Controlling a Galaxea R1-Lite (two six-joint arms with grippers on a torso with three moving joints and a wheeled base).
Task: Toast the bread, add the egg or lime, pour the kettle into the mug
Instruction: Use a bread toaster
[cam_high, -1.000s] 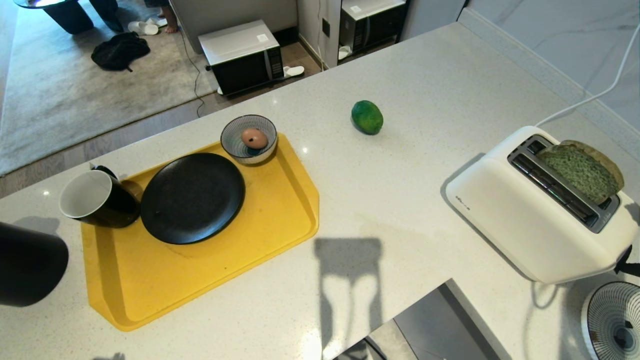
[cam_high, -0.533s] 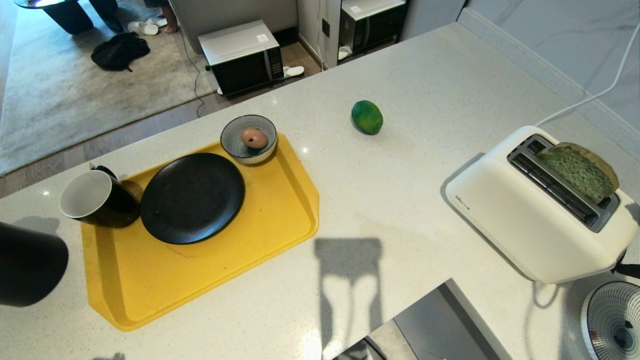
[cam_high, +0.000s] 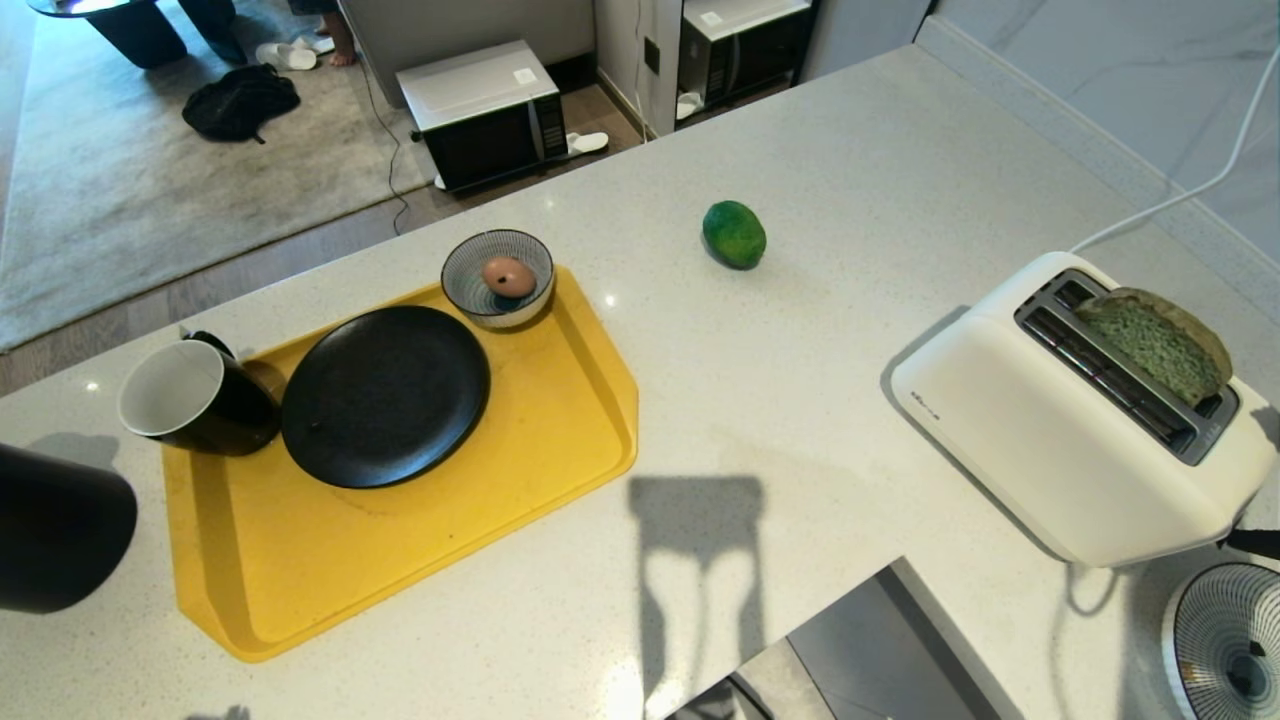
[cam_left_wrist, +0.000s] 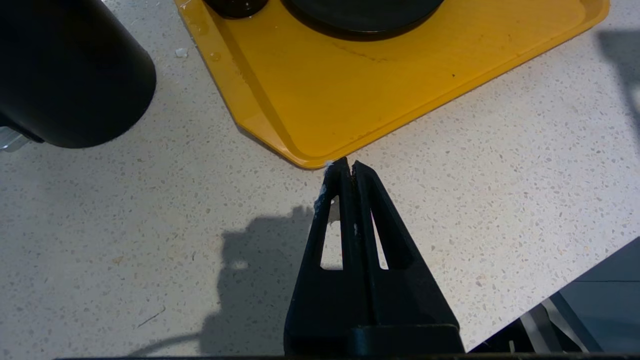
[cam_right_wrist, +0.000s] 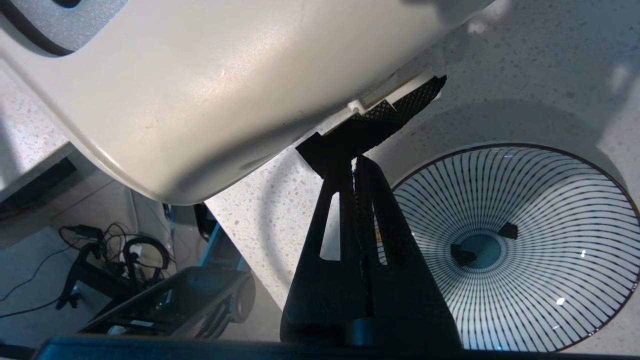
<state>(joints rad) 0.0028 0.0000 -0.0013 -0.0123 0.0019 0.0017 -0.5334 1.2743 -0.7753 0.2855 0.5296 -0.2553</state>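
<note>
the bread (cam_high: 1150, 343) has sunk lower into the toaster (cam_high: 1060, 440) as the right gripper (cam_right_wrist: 356, 162), fingers pressed together, pushes its lever (cam_right_wrist: 385, 117): toasting starts.

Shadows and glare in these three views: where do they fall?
Head view: a hard dark shadow on the speckled white counter beside the yellow plastic tray. Left wrist view: the shut left gripper casts a shadow on the counter. Right wrist view: soft sheen on the white toaster; glints in the striped bowl.

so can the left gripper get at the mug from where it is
Probably yes. The left gripper, shut, hangs over the counter at the yellow tray's near corner. The mug stands on the tray's far left corner; the kettle crowds that side.
</note>
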